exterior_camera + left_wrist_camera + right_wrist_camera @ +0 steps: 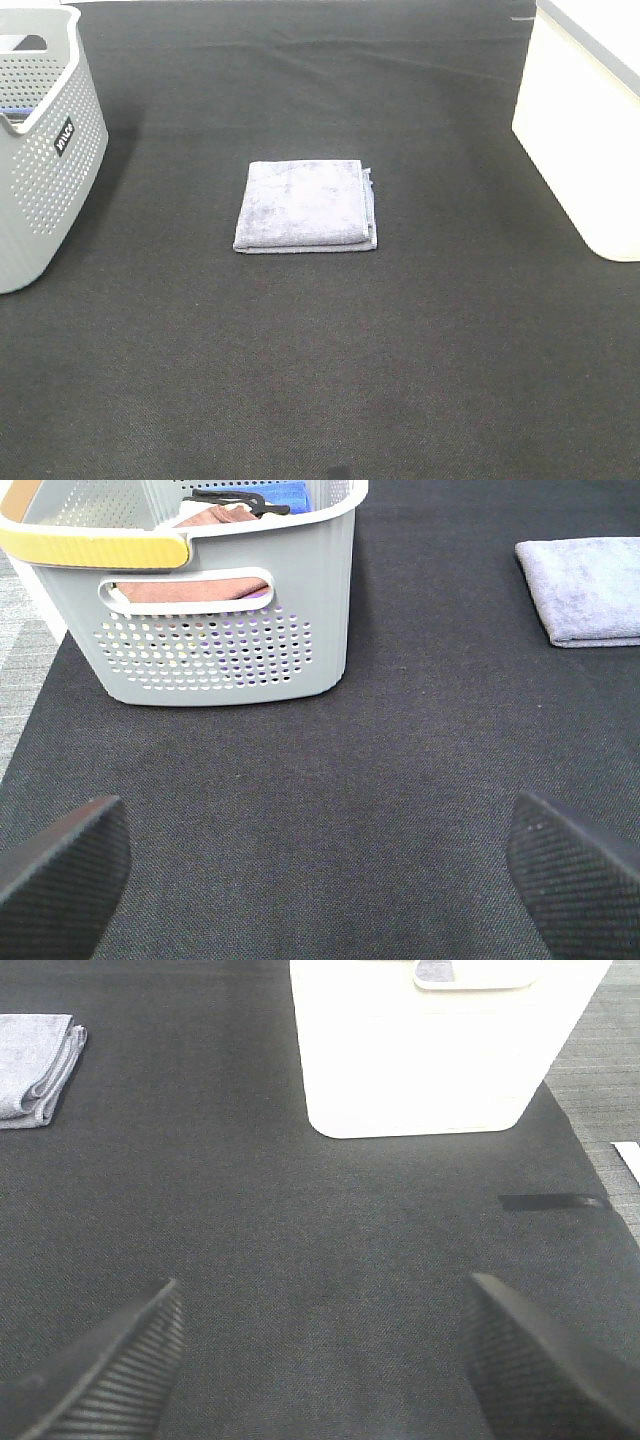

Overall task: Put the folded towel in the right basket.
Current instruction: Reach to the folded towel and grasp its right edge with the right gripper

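Nothing is done yet: your folded towel (305,205) lies mid-way across the counter (320,390), well apart from the right basket (585,130), whose inside barely shows. Your left end effector (320,865) and right end effector (325,1355) both gape, empty.

Grey perf. basket (50,170) far L on blk mat (320,380); pink cloth (190,588) inside.

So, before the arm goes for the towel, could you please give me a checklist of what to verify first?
1. The towel is folded and flat on the mat: ok.
2. The right gripper is open and empty: ok.
3. The left gripper is open, empty and away from the towel: ok.
4. Nothing lies on the mat between the towel and the right basket: ok.
5. Room inside the right basket: cannot tell, its interior is hidden.
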You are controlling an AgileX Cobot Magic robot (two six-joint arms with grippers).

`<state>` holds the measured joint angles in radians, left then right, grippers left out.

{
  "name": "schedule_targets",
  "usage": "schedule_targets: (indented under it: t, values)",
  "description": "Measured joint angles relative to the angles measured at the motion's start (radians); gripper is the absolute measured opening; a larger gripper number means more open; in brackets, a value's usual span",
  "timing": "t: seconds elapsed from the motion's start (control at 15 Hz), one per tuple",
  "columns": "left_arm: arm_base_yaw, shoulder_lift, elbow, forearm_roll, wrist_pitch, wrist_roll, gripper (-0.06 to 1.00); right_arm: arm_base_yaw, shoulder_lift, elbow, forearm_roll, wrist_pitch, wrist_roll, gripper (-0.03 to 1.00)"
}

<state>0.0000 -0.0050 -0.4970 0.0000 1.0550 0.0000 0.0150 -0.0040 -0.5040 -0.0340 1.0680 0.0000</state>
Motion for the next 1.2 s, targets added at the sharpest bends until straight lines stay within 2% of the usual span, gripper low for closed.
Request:
schedule_targets:
  t: [1.2]
  values:
    - [0.000,0.000,0.000,0.000,0.000,0.000,0.97,0.000,0.000,0.000,0.000,0.000,0.000,0.73]
